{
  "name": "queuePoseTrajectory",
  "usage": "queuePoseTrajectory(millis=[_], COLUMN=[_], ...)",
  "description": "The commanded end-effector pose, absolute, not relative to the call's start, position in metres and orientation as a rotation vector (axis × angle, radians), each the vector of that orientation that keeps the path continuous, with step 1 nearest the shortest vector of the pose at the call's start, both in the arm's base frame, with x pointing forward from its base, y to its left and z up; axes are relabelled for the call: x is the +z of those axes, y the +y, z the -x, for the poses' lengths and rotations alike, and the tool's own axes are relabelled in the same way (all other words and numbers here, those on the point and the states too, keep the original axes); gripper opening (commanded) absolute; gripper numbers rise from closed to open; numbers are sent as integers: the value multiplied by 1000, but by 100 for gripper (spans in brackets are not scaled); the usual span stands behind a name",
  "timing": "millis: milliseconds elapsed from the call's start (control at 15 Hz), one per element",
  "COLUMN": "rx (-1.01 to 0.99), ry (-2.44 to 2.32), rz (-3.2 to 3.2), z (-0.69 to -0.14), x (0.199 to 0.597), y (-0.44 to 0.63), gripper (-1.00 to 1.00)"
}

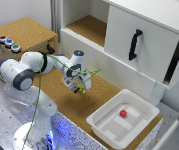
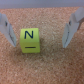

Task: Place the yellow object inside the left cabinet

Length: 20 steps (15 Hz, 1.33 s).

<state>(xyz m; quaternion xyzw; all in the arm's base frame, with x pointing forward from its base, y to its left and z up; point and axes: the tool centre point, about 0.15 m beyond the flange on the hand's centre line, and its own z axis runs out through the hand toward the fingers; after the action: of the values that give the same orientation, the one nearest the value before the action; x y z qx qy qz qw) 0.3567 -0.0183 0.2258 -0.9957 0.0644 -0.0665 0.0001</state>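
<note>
The yellow object is a tiny yellow block marked "N", lying on the cork tabletop. In the wrist view it sits between my two fingers, nearer one of them, with a gap on each side. My gripper is open and low over it. In the exterior view the gripper hangs over the middle of the cork table, with a speck of the yellow block at its tips. The left cabinet, a white-walled bay with a cork-brown floor, stands open at the back.
A white door with a black handle covers the bay on the exterior view's right. A cork box with coloured buttons stands on the exterior view's left. A white tray holds a small red cube at the front right.
</note>
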Motion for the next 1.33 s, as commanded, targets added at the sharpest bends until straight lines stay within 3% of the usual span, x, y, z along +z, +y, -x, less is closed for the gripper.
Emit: queuePoseTrajectory(millis=[0, 200, 267, 800, 1267], rx=[-122, -125, -127, -76, -209], ry=[81, 39, 22, 22, 177], rz=[3164, 3192, 3194, 3175, 3181], z=[-390, -400, -401, -402, -407], x=[213, 213, 213, 201, 262], y=[-5, -2, 1, 11, 23], gripper=[100, 100, -100, -100, -100])
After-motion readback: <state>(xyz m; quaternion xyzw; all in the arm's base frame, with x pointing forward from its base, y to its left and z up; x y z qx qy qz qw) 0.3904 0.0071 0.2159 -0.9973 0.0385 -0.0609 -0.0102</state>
